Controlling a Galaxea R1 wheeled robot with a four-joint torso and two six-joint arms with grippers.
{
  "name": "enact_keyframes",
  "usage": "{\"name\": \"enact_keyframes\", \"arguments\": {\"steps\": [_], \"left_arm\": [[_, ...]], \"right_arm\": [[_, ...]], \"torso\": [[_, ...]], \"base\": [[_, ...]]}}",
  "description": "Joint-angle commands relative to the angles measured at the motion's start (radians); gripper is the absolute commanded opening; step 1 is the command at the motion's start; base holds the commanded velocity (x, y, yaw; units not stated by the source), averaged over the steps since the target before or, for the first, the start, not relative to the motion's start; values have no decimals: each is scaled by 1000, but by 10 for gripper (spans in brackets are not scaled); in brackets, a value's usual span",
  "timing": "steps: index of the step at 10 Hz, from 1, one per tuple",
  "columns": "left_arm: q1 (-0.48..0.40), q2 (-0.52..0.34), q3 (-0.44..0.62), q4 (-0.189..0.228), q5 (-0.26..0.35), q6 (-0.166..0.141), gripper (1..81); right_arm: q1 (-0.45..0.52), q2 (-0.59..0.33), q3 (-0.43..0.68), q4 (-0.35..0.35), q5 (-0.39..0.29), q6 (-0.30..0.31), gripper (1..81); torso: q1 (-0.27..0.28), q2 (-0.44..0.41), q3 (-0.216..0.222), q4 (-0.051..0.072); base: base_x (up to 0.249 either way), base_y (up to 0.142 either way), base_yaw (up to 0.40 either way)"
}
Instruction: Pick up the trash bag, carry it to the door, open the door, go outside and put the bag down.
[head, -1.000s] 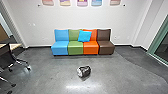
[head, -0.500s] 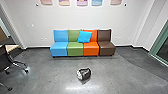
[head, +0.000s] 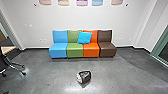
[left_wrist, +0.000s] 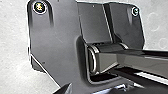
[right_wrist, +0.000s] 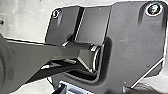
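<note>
Hand state, left or right, I cannot tell, wide or narrow. Trash bag (head: 85, 76), dark with a pale side, sits on the grey floor (head: 52, 72), apart from the seat row (head: 75, 50) behind it. A bright blue cushion (head: 84, 37) leans across the green and orange backs; wall panels (head: 82, 2) hang above.

Trash bag (head: 84, 77) on floor (head: 51, 72), before seat row (head: 74, 51). Cushion (head: 84, 37) on seats; wall (head: 82, 20) behind. Chair (head: 3, 61) off left.
</note>
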Motion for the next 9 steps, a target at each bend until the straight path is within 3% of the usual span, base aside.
{"name": "enact_keyframes", "arguments": {"steps": [1,9], "left_arm": [[-34,-8,4,-8,58,3,811],[-34,-9,4,-8,58,3,811]], "right_arm": [[29,-9,14,3,-56,-1,811],[32,-7,14,3,-56,0,811]], "torso": [[0,0,0,0],[0,0,0,0]], "base": [[173,0,0],[173,0,0]]}}
